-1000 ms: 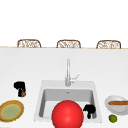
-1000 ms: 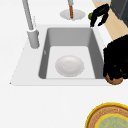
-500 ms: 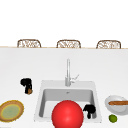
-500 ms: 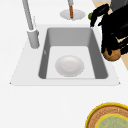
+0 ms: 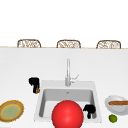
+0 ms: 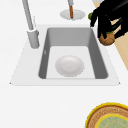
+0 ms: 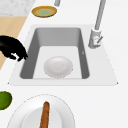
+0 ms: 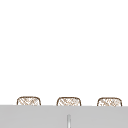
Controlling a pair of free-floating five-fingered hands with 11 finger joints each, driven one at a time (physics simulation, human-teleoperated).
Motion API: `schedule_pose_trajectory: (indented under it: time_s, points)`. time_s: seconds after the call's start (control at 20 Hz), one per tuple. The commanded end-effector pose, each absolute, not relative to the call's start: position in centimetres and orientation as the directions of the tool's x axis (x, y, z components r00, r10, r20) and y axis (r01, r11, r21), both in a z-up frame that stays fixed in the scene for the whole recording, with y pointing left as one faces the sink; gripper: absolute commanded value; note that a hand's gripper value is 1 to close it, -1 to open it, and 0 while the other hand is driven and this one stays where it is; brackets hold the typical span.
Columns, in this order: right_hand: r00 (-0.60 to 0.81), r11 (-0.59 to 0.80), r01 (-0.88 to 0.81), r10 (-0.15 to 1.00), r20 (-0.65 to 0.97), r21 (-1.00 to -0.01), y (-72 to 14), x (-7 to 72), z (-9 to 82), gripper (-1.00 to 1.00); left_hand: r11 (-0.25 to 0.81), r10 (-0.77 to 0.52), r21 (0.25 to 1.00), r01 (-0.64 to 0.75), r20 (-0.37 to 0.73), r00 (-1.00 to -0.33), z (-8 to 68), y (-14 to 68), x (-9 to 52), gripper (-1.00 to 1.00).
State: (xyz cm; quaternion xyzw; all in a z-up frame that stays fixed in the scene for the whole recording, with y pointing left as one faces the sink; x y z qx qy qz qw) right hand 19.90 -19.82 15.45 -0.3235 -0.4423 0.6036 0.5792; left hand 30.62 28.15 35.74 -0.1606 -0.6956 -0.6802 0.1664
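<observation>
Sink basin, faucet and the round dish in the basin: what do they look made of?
The rectangular grey sink basin looks like matte stainless steel or grey composite: even grey walls, no glare. The tall grey faucet looks like brushed metal: a slim, dull silver tube. The round white dish looks like glazed ceramic, possibly plastic: smooth, soft shading. These are renders, so these are guesses.

The sink [image 6: 75, 37] is seen as matt grey metal, and the faucet [image 6: 28, 22] as smooth brushed metal. A smooth, faintly glossy white bowl [image 6: 69, 65], perhaps ceramic, is shown in the basin. The counter [image 6: 50, 105] is rendered plain matt white. A matt brown, rough-looking ball [image 6: 107, 39] is held by the left hand [image 6: 110, 17], itself matt black. A glossy red sphere [image 5: 67, 114] is shown in the front view.
</observation>
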Motion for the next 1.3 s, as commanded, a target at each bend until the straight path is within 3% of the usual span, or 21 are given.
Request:
schedule_pose_trajectory:
  time_s: [0.0,0.95,1.25]
  points:
    - [-0.12,0.062,-0.413,0.985,0.122,-0.909,-19.8,19.9,15.5,0.0,-0.006,-0.017,0.899,0.439,0.438,-0.899,35.7,25.3,30.6,1.0]
    - [-0.12,0.062,-0.413,0.985,0.122,-0.909,-19.8,19.9,15.5,0.0,-0.042,-0.042,0.894,0.446,0.445,-0.895,35.4,11.4,30.8,1.0]
    - [-0.12,0.062,-0.413,0.985,0.122,-0.909,-19.8,19.9,15.5,0.0,-0.005,-0.068,0.895,0.447,0.445,-0.893,32.6,8.1,31.6,1.0]
